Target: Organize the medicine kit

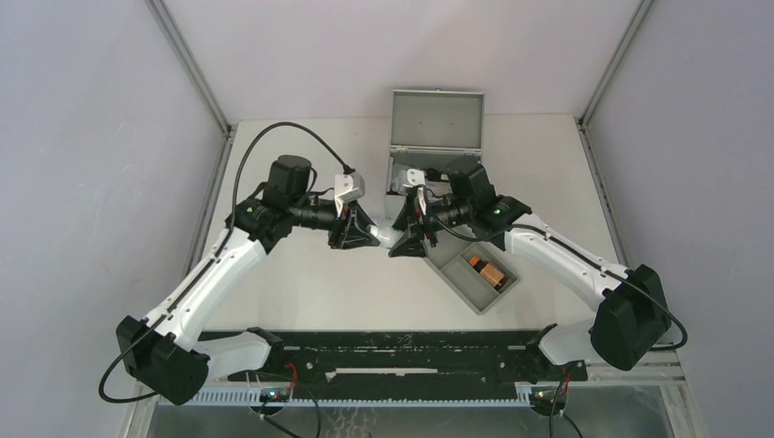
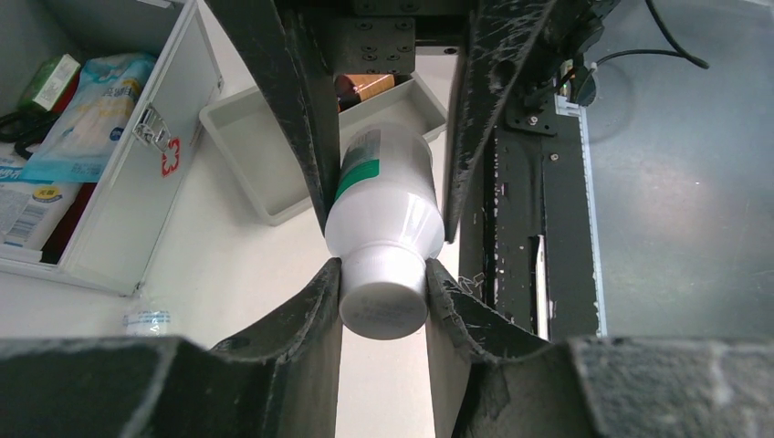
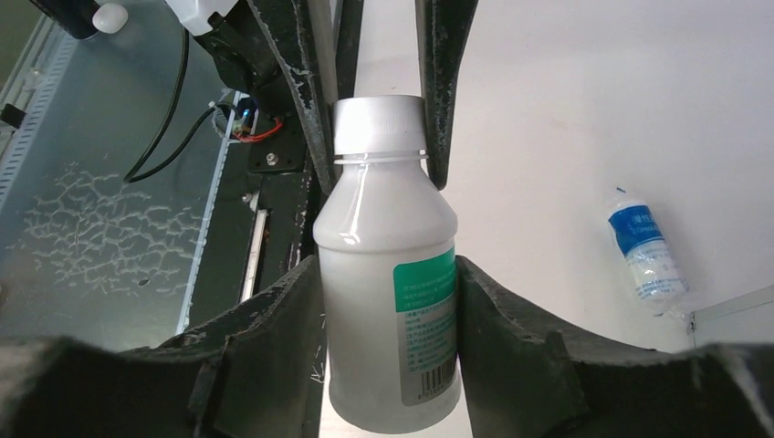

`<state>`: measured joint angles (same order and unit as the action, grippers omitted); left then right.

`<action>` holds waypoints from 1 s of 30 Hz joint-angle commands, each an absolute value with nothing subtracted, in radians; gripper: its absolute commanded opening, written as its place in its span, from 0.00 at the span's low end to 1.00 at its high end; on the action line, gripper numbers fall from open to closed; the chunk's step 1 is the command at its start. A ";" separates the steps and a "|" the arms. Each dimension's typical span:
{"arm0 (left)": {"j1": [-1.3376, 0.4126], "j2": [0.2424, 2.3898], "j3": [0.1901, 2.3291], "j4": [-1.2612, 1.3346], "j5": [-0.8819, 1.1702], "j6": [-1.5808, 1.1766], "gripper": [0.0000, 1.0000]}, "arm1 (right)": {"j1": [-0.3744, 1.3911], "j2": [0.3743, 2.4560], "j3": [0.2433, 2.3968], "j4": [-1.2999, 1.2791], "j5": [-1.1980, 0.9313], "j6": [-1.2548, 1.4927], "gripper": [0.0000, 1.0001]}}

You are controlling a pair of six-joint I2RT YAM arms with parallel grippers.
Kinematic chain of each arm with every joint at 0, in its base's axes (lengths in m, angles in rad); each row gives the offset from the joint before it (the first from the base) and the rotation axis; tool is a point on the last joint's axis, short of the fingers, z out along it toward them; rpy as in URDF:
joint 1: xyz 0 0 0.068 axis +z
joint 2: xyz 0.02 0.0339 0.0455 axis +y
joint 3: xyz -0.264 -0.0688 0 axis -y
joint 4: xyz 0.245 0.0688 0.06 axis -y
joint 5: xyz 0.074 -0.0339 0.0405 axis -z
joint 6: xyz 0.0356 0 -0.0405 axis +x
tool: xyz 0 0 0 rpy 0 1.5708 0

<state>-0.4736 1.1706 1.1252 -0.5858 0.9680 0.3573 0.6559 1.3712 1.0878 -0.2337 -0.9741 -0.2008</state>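
A white plastic bottle [image 3: 379, 228] with a green-banded label hangs above the tabletop [image 1: 319, 283], lying roughly level between the two arms. The left tool [image 2: 381, 269] is clamped on the bottle's white cap, one finger pressed against each side. The right tool [image 3: 388, 265] sits around the wider body, and its pads are closing on the label side and the plain side, so only the left tool grips the bottle as yet. The medicine kit [image 1: 436, 119] stands at the far middle of the tabletop, just behind the right arm's wrist, with its hinged lid raised upright. The left wrist view shows its front wall with the latch [image 2: 146, 128] and the small red-white sticker [image 2: 171, 157]. Inside the box are blue-and-white packets [image 2: 91, 100] and a green carton [image 2: 50, 82]. A shallow grey tray [image 1: 452, 272] lies at an angle near the kit, on its near right side under the right forearm. One of its compartments holds a brown bottle [image 1: 486, 271]. A small blue-and-white cylindrical item [image 3: 646, 255] lies flat on the tabletop near the kit's front corner, apart from the held bottle.
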 commanded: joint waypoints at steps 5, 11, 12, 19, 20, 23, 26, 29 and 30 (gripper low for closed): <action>-0.478 1.144 1.106 -0.511 1.000 0.348 0.06 | 0.665 1.370 1.130 -0.220 -0.984 -0.199 0.44; -0.478 1.131 1.106 -0.523 0.961 0.350 0.41 | 0.627 1.357 1.130 -0.290 -0.974 -0.239 0.35; -0.479 1.126 1.107 -0.528 0.945 0.353 0.48 | 0.616 1.354 1.129 -0.309 -0.974 -0.250 0.34; -0.478 1.057 1.096 -0.525 0.761 0.387 0.81 | 0.520 1.311 1.114 -0.509 -0.913 -0.365 0.30; -0.478 1.047 1.093 -0.518 0.734 0.388 0.84 | 0.506 1.300 1.100 -0.526 -0.896 -0.373 0.31; -0.478 1.020 1.081 -0.499 0.658 0.393 0.88 | 0.474 1.261 1.048 -0.613 -0.793 -0.415 0.32; -0.478 1.000 1.063 -0.483 0.616 0.405 0.90 | 0.448 1.227 0.997 -0.693 -0.661 -0.477 0.33; -0.478 0.986 1.043 -0.468 0.596 0.414 0.91 | 0.433 1.186 0.943 -0.750 -0.558 -0.524 0.34; -0.478 0.986 1.040 -0.464 0.591 0.414 0.91 | 0.433 1.173 0.930 -0.765 -0.529 -0.534 0.34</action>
